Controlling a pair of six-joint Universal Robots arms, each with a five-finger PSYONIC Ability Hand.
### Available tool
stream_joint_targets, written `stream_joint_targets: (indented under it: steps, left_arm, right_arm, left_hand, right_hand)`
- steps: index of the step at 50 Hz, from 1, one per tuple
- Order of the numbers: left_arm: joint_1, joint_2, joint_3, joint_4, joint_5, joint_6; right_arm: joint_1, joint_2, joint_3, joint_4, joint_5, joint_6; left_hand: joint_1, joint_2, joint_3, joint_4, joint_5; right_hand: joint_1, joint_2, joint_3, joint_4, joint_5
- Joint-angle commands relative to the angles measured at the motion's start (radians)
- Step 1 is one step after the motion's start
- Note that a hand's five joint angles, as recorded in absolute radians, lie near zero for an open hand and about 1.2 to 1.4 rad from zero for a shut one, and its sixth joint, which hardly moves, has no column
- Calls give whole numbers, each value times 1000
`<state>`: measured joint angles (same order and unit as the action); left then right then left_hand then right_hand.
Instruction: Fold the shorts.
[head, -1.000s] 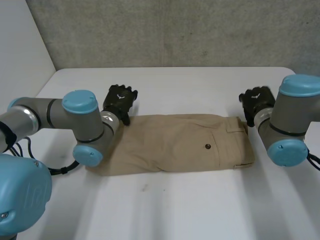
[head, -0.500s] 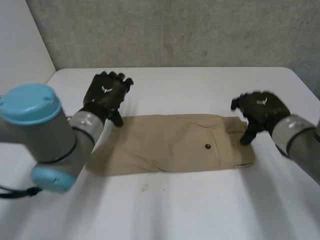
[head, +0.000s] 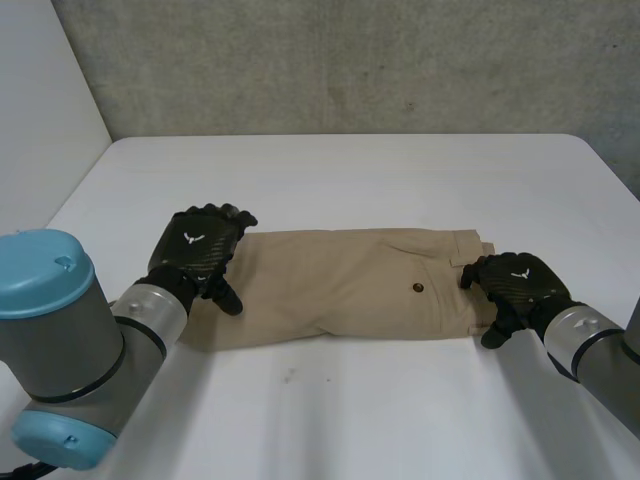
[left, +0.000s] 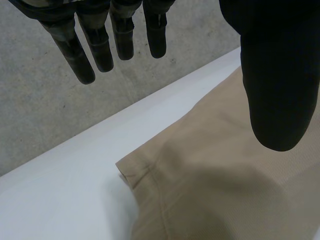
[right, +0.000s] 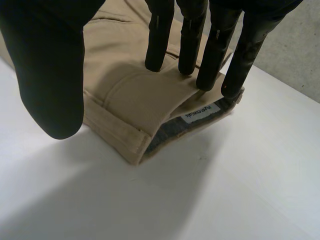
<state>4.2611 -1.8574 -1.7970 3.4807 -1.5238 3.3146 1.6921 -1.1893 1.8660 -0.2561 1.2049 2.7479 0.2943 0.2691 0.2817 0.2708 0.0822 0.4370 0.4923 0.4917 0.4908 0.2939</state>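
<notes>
A: Where are the shorts (head: 350, 285)?
B: Tan, folded lengthwise, flat in the middle of the white tabletop (head: 350, 170). Waistband (right: 112, 125) at right, leg end at left.
A: And the left hand (head: 200, 255)?
B: Over the left end, fingers (left: 100, 45) straight and spread wide, holding nothing.
A: And the right hand (head: 515, 285)?
B: At the waistband's near corner. Its fingers (right: 187, 35) are straight with tips at the cloth, thumb held wide, no pinch.

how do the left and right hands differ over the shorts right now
The left hand is at the leg-hem end of the shorts; the right hand is at the waistband end. The left hand's fingers hang clear of the cloth; the right hand's fingertips seem to rest on the waistband. Both are open, fingers straight, gripping nothing.
</notes>
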Motion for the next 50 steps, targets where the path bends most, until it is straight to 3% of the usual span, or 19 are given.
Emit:
stream_joint_targets:
  steps: [1,7,13,20,24,35,38,43,50]
  left_arm:
    - [2,-13,2,15,-1,0]
    - [2,-14,-1,18,-1,0]
    - [0,-14,-4,18,-2,0]
    - [0,-11,-5,17,-7,0]
    - [0,-3,-13,17,-7,0]
    - [11,21,-22,17,-7,0]
    - [11,21,-22,17,-7,0]
    - [11,23,-22,17,-9,0]
    - [19,46,-22,15,-9,0]
  right_arm:
    - [4,62,-31,-49,2,-33]
    - [4,97,-64,-60,38,-40]
    - [4,120,-93,-63,76,-42]
    - [-12,86,-90,-51,105,-34]
    - [-99,7,-74,-34,113,-40]
    - [-210,-52,-168,201,111,-192]
    - [-158,-84,-220,242,117,-225]
    - [70,-139,-329,261,113,-228]
    - [328,-102,-421,242,81,-254]
  left_hand:
    - [-43,-17,-30,-19,-5]
    - [-43,-17,-30,-19,-5]
    - [-46,-20,-33,-22,-8]
    - [-48,-23,-36,-25,-11]
    - [-48,-23,-36,-25,-11]
    - [-51,-26,-39,-28,-14]
    - [-51,-26,-39,-28,-14]
    - [-54,-29,-42,-31,-17]
    - [-57,-32,-45,-34,-20]
  right_hand:
    - [124,68,69,70,92]
    - [287,232,233,234,256]
    - [958,903,903,904,926]
    - [959,904,905,905,928]
    - [959,904,905,905,928]
    - [959,904,905,905,928]
    - [959,904,905,905,928]
    - [959,904,905,905,928]
    - [959,904,905,905,928]
